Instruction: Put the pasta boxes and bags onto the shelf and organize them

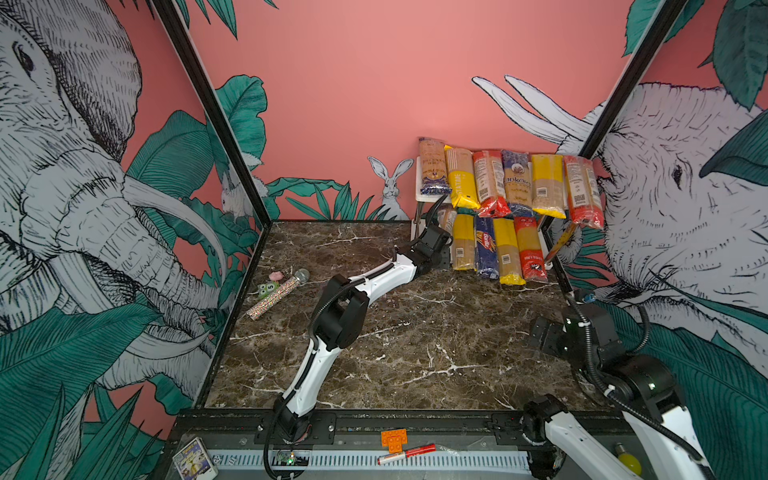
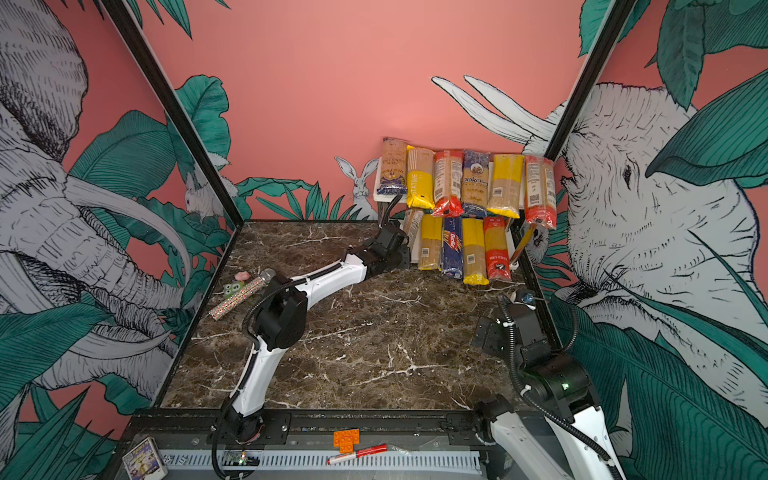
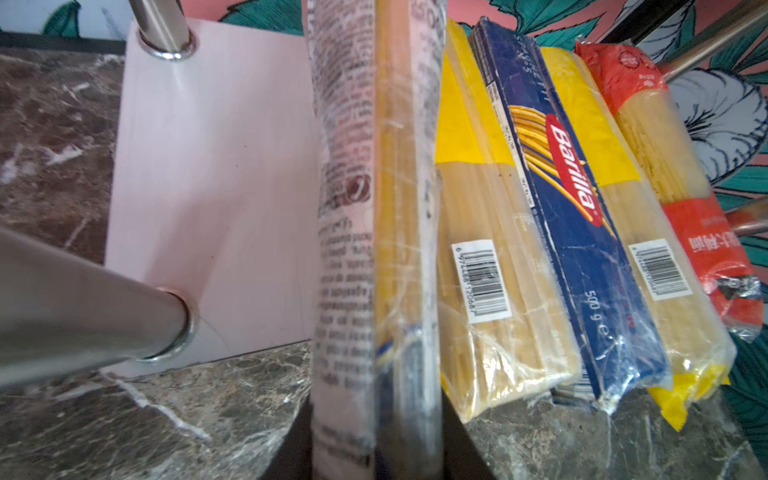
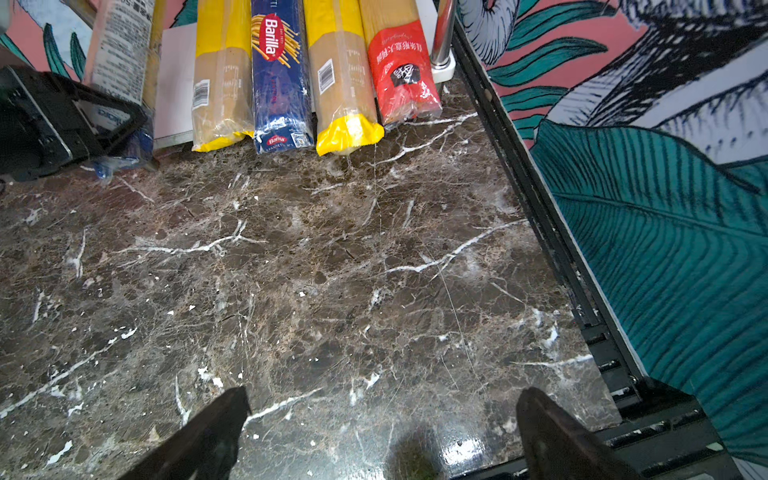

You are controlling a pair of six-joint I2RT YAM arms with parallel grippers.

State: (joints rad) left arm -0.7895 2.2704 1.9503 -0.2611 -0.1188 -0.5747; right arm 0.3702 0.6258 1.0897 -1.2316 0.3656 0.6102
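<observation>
Marble table (image 1: 415,332); left tool (image 4: 112,120) clamps pasta bag (image 3: 374,208) at shelf (image 3: 208,166).

Looks down in both top views from high above the near edge of the marble tabletop (image 1: 415,353), facing the back wall (image 1: 353,104), wide enough for the whole surface and the shelf (image 1: 418,189) in the far right corner; nearly the same framing, shifted a little sideways. Sits very close in the left wrist view, right at the shelf's lower tier, one spaghetti pack (image 3: 374,208) filling the middle. Looks from low over the tabletop in the right wrist view, farther back, toward that same lower row. Common to all four: the Barilla box (image 3: 582,199).
</observation>
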